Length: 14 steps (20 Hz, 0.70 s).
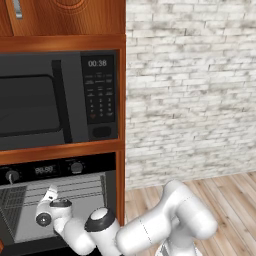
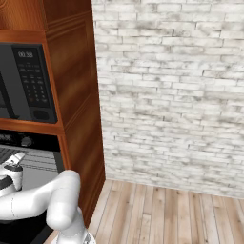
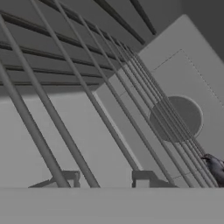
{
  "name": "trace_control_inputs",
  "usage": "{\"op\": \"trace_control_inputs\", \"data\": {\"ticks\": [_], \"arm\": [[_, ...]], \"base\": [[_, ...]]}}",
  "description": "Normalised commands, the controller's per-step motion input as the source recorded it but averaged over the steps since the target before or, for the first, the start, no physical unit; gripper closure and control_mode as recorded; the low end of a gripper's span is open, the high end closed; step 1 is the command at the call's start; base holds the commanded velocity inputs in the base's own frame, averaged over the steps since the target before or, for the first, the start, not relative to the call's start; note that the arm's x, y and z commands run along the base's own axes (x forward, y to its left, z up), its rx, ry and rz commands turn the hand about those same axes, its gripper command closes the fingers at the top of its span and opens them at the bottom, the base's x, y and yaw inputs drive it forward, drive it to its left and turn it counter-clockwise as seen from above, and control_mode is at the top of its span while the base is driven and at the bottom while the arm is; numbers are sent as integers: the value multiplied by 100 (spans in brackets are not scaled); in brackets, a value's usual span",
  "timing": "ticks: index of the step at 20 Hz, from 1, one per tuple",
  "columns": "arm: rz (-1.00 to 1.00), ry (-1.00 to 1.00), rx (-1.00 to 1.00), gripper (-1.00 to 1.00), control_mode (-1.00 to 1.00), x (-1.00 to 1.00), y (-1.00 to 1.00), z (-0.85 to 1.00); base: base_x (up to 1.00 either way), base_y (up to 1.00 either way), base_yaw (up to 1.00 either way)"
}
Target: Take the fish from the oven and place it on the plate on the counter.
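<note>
The black oven [image 1: 75, 167] stands with its door open and my arm reaches into it. My gripper [image 1: 51, 191] sits over the wire rack [image 1: 75, 192] inside. In the hand view the two fingertips [image 3: 142, 178] stand apart, so the gripper [image 3: 104, 178] is open, with only the rack's wires [image 3: 87, 100] running past between them. The fish [image 3: 215, 168], small and dark grey, lies on the rack at the lower right edge, to the right of the fingers and apart from them. The right base view catches the gripper [image 2: 17, 158] at the oven's mouth [image 2: 33, 162]. The plate and the counter are out of view.
A grey-black microwave [image 1: 55, 100] with a keypad sits in the wooden cabinet above the oven. The cabinet's side panel [image 2: 78, 119] flanks the oven on the right. A white brick wall [image 1: 190, 90] and wooden floor [image 2: 167, 214] lie further right.
</note>
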Motion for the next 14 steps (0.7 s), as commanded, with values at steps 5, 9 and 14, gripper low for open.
{"op": "trace_control_inputs", "data": {"ticks": [5, 9, 14], "arm": [[0, 0, 0, 100, -100, -36, 0, -62], [0, 0, 0, 100, -100, -36, 0, -59], [0, 0, 0, 100, -100, -54, 0, -83]], "base": [[0, 0, 0], [0, 0, 0], [0, 0, 0]]}}
